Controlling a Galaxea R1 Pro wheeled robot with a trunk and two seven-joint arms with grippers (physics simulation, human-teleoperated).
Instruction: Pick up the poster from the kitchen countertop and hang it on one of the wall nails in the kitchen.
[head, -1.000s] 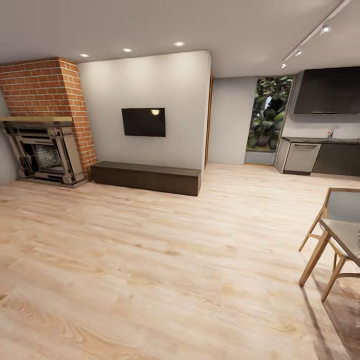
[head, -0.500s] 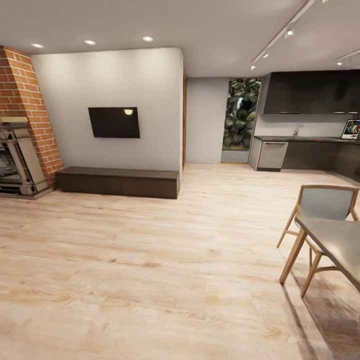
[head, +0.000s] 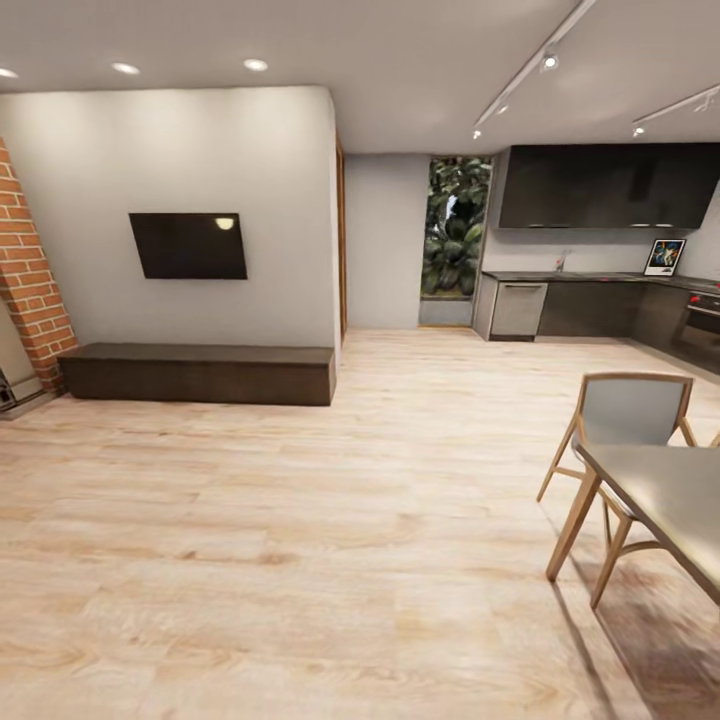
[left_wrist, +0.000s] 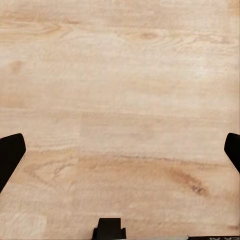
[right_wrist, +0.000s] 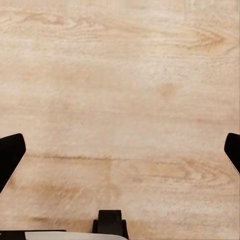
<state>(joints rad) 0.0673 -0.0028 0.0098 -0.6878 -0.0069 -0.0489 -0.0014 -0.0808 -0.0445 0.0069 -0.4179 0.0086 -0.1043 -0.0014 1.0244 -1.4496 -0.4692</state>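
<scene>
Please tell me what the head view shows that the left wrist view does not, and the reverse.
Head view: the poster standing on the kitchen countertop far across the room, a wall television, a low bench, a chair.

Left wrist view: the left gripper, jaws wide apart, empty.

Both: the wooden floor.

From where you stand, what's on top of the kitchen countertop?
The poster stands upright at the far back of the kitchen countertop, against the wall. A tap-like shape rises further left. Anything smaller is too far off to make out.
</scene>
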